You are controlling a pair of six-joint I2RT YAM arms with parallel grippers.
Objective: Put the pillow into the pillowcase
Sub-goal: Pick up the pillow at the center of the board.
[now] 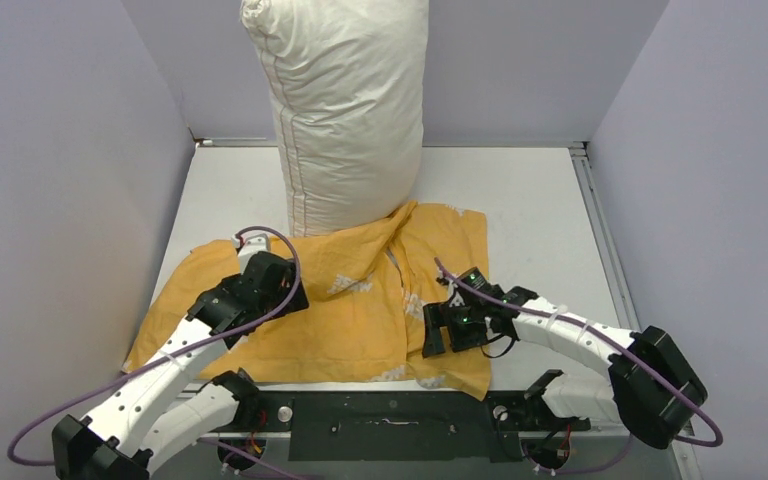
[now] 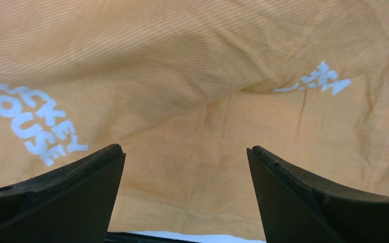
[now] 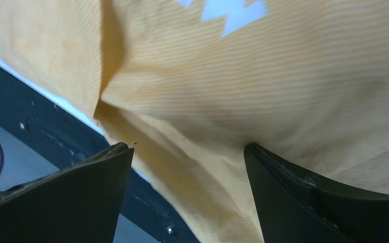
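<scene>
The pillow (image 1: pixel 345 110) stands on end at the back of the desk (image 1: pixel 530 200), plump and off-white, its plain fabric crinkled all over, with a stitched seam running down its left edge. Its top rises against the back wall (image 1: pixel 520 60). Its lower end rests on the far edge of the pillowcase (image 1: pixel 360 320), and the pillow is wholly outside the case.

The pillowcase lies spread across the near half of the desk with its orange-yellow face up, rumpled, and with a raised fold running down the middle. White "Mickey Mouse" lettering shows in patches on it. Up close, the thin cloth has a fine ribbed weave and soft creases.

The desk is flat and white, with a black rail (image 1: pixel 390 420) along its near edge. Plain pale grey-lilac walls close it in on three sides.

The left claw (image 2: pixel 184 148) hangs low over the left part of the case, its dark fingers spread wide and gripping nothing. The right claw (image 3: pixel 187 147) sits over the case's near right corner, also spread wide, with a loose fold of cloth lying below its fingers, unpinched.
</scene>
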